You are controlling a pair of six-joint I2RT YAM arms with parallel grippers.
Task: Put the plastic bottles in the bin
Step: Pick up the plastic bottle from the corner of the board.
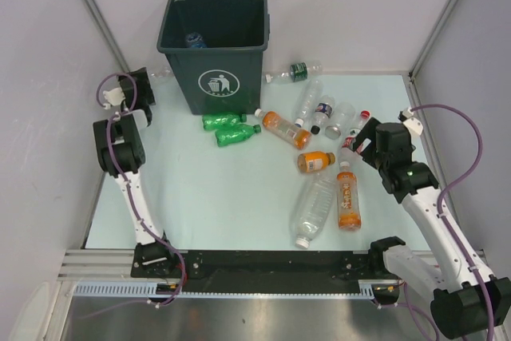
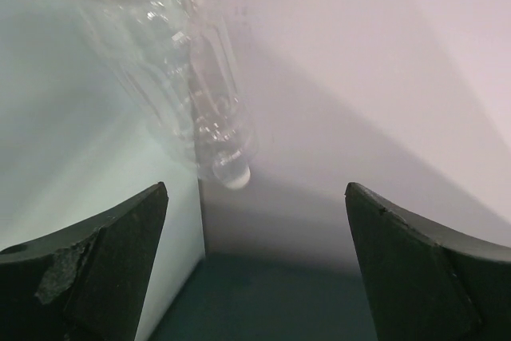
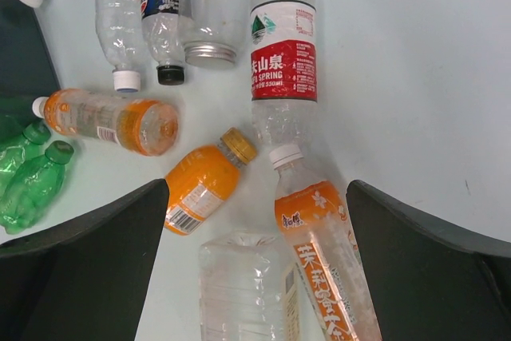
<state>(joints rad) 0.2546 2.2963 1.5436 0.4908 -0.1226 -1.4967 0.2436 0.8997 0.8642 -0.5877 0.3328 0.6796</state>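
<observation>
**Jaws wide, nothing gripped**

Finds left gripper [image 2: 255, 187] spread wide, empty, a clear bottle [image 2: 188, 85] just ahead by the wall [image 2: 359, 77]. Shows bin [image 1: 219, 77] at back, one bottle [image 1: 194, 38] inside; plastic bottles [image 1: 315, 205] strewn on table [image 1: 207, 197] to its right, below right gripper [image 3: 257, 183], likewise gaping, empty.

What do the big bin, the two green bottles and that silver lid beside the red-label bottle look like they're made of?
Bin: moulded hard plastic, dark green, with a dull finish and soft highlights along the rim.
Green bottles: thin translucent plastic; light passes through their ribbed walls.
Silver lid: probably metal, judging by its brushed grey sheen, though metallised plastic is possible.
</observation>
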